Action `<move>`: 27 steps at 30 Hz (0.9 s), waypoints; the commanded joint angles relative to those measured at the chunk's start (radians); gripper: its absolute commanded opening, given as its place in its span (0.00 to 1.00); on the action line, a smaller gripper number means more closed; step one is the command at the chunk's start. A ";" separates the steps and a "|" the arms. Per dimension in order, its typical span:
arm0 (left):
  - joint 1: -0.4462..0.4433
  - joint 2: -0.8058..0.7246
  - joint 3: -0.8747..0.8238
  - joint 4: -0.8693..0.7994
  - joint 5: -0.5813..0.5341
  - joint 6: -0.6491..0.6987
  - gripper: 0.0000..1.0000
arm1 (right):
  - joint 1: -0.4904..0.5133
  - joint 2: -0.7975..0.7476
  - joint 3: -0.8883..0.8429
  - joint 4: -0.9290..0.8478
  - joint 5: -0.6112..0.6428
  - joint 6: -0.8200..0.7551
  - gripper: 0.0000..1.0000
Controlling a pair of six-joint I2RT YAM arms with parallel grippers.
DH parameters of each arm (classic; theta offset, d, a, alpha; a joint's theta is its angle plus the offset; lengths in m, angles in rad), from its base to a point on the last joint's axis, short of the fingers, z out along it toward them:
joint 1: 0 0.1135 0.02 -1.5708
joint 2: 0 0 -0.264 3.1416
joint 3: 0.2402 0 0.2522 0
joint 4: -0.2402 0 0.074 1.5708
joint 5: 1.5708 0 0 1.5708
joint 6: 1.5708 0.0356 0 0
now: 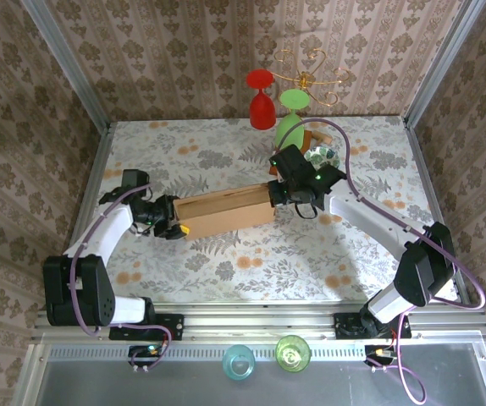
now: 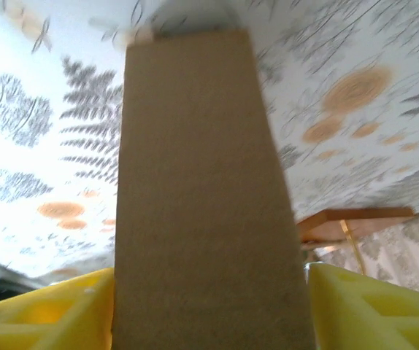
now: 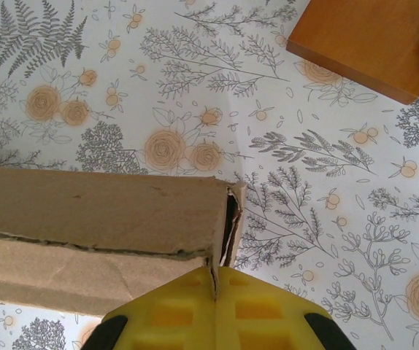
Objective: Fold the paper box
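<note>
Containers: red glass (image 1: 262,108) and green glass (image 1: 289,125) hang bowl-down on the glass stand (image 1: 311,78). Teal cup (image 1: 239,362) and green cup (image 1: 292,352) stand upright on the grey ledge, well apart from the stand and past the arm bases. Can't tell their contents.

Left arm reaches in low from the stand's far left, forearm nearly flat over the tabletop (image 1: 251,262). The left gripper (image 1: 173,222) is open around the box end farthest from the stand. In the left wrist view its yellow fingers (image 2: 56,317) sit on both sides of the cardboard.

Right arm bends in from the right, its wrist just in front of the stand. The right gripper (image 1: 278,193) is pinched on the box end nearest the stand. In the right wrist view the right gripper (image 3: 215,306) has its yellow pads closed together on a thin cardboard wall.

The paper box (image 1: 226,211) is held by the right gripper only, just in front and to the left of the stand and angled slightly. It is long, narrow, plain brown and corrugated. The right wrist view shows a ragged lengthwise seam between two panels of the box (image 3: 100,233), a faint crease, and a dark gap at the end. The stand's wooden base (image 3: 366,40) is near that end, not touching.
</note>
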 commanded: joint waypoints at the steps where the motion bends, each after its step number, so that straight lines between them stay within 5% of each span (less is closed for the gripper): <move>1: 0.022 -0.013 0.028 -0.003 -0.065 0.129 0.72 | 0.004 0.040 0.026 -0.103 0.043 0.027 0.00; 11: 0.073 -0.159 0.050 -0.134 -0.140 0.396 0.81 | 0.005 0.091 0.104 -0.144 0.043 0.040 0.00; 17: 0.092 -0.220 0.160 -0.344 -0.355 0.672 0.63 | 0.004 0.126 0.158 -0.177 0.041 0.040 0.00; 21: 0.077 -0.263 0.201 -0.332 -0.402 0.949 0.37 | 0.004 0.143 0.185 -0.194 0.037 0.039 0.00; 27: -0.031 -0.301 0.238 -0.308 -0.396 1.306 0.33 | 0.004 0.152 0.196 -0.203 0.031 0.038 0.00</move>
